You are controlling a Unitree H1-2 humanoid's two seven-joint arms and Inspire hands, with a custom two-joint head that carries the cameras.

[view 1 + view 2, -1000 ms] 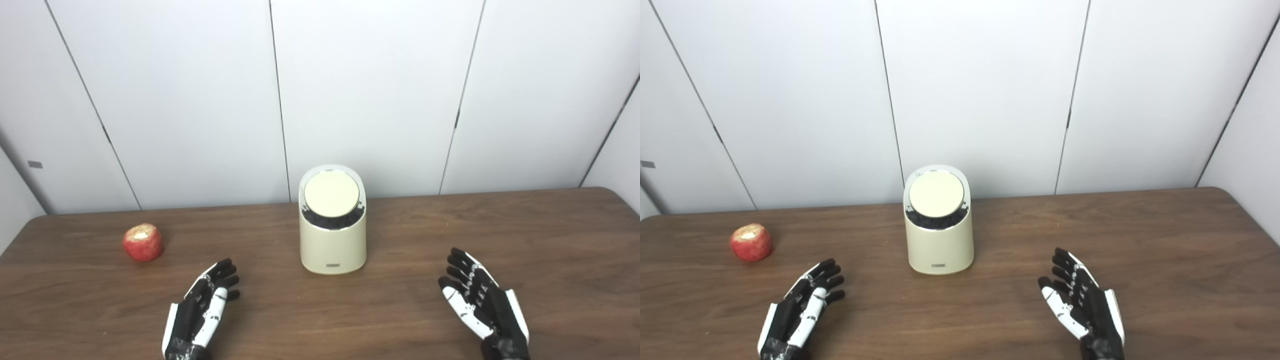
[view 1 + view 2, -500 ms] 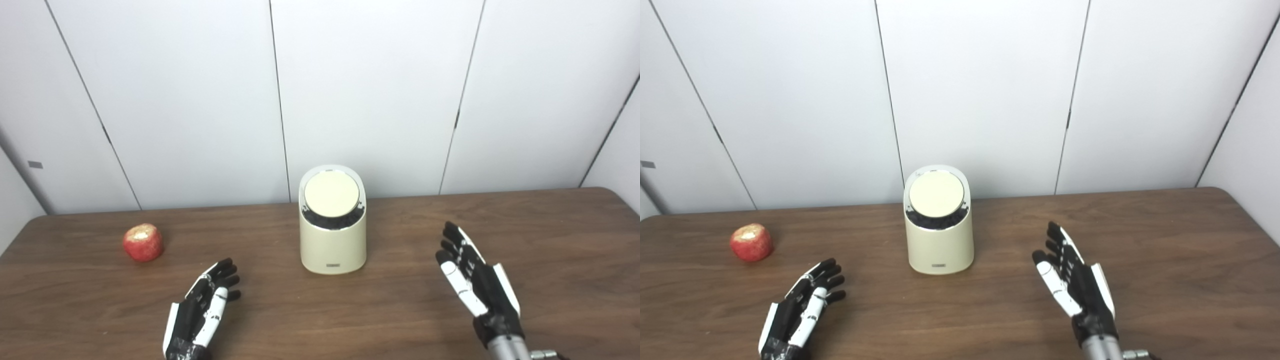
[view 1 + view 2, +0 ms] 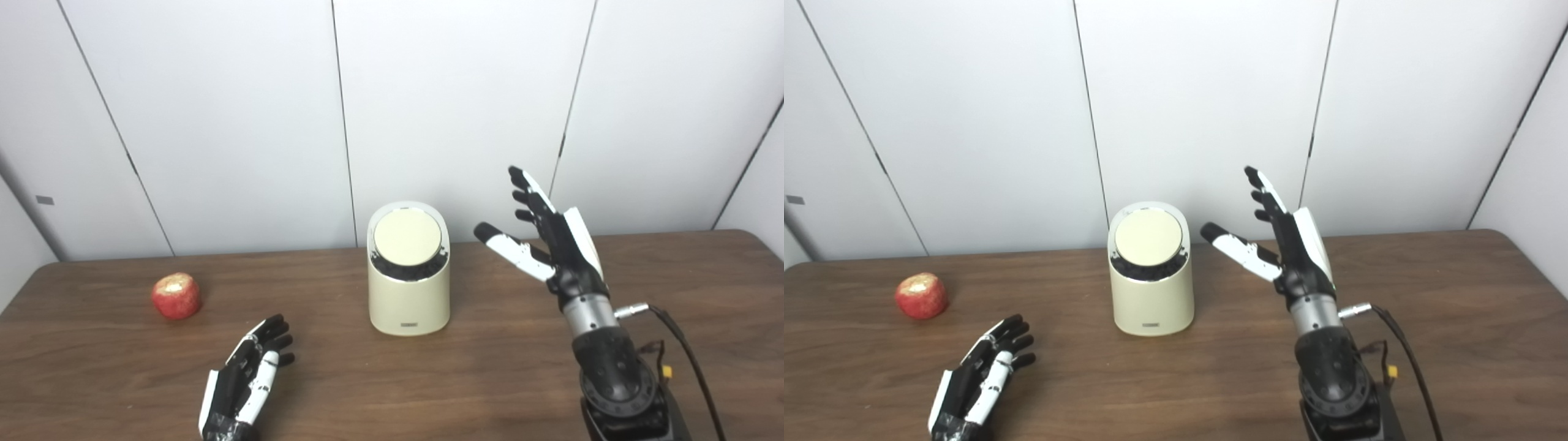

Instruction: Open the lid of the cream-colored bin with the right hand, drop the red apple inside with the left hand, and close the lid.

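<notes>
A wooden table (image 3: 551,380) fills the near scene; at its middle the cream-colored bin (image 3: 408,297) stands upright, its round lid (image 3: 408,236) seen shut and tilted toward the near side. The bin is judged light, stiff plastic that could slide or tip if pushed sideways; the lid is best pressed or lifted at its near edge, though the mechanism cannot be told. The right hand (image 3: 551,236) is raised just right of the bin at lid height, fingers spread wide and thumb stretched toward the lid; nothing is held or touched. The left hand (image 3: 248,376) lies low on the near left, fingers loosely apart, empty. The red apple (image 3: 176,296) sits at the far left, well apart from both hands; it is judged firm, smooth and prone to roll, best cupped around its sides from above.
</notes>
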